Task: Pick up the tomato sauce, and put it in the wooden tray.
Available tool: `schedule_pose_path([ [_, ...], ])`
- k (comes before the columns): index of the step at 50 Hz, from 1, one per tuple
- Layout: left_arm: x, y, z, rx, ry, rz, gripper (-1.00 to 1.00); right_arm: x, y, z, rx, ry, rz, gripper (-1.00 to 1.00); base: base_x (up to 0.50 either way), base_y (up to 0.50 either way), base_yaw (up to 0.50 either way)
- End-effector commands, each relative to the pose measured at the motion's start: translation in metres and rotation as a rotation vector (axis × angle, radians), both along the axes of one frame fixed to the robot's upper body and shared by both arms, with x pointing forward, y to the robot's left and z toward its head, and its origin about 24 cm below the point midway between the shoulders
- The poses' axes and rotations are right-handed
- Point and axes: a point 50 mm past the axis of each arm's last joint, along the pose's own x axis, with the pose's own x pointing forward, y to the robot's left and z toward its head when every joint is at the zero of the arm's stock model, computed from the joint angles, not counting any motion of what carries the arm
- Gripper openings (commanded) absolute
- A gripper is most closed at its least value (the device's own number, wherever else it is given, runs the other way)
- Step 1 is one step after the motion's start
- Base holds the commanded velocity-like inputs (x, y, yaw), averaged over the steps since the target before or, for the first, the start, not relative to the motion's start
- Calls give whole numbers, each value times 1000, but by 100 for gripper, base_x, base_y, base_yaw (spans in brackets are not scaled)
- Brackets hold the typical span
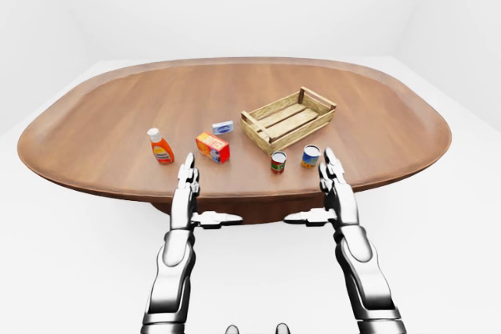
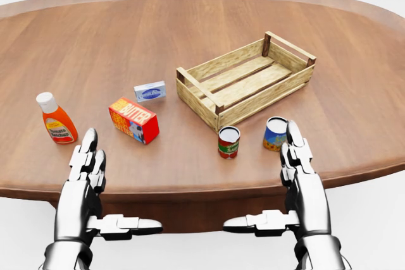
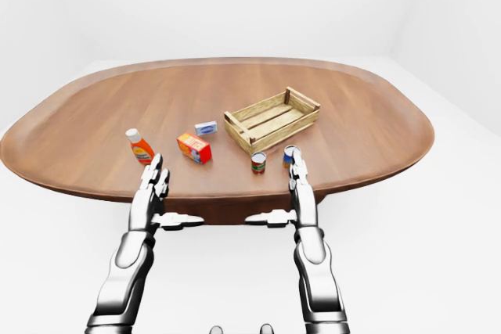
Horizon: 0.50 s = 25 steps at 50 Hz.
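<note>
While upright, tomato sauce can [image 2: 228,141] points upward.

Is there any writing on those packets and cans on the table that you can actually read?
Some of it reads clearly.
Orange bottle: dark lines on its label, reading "Tomato Ketchup".
Red box: large pale letters on top, spelling "BUTTER".
Small blue-white box: a pale mark, unreadable.
Red-green can and blue can: only colour patches.
Wooden tray: no writing.

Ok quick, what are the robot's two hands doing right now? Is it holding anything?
Left hand: open, fingers stretched out, holding nothing.
Right hand: open, fingers stretched out, holding nothing.
</note>
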Motion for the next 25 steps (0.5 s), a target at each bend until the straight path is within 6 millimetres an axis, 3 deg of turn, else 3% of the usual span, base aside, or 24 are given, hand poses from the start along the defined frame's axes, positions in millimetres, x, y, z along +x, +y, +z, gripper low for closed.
schedule_pose_path([
  [1,-2,7,2,21,-21,9,100,-14,-6,21,-30,-71,-6,100,0,0,0],
  [25,-6,7,7,22,-35,11,100,-21,-2,28,-35,-76,21,100,0,0,0],
])
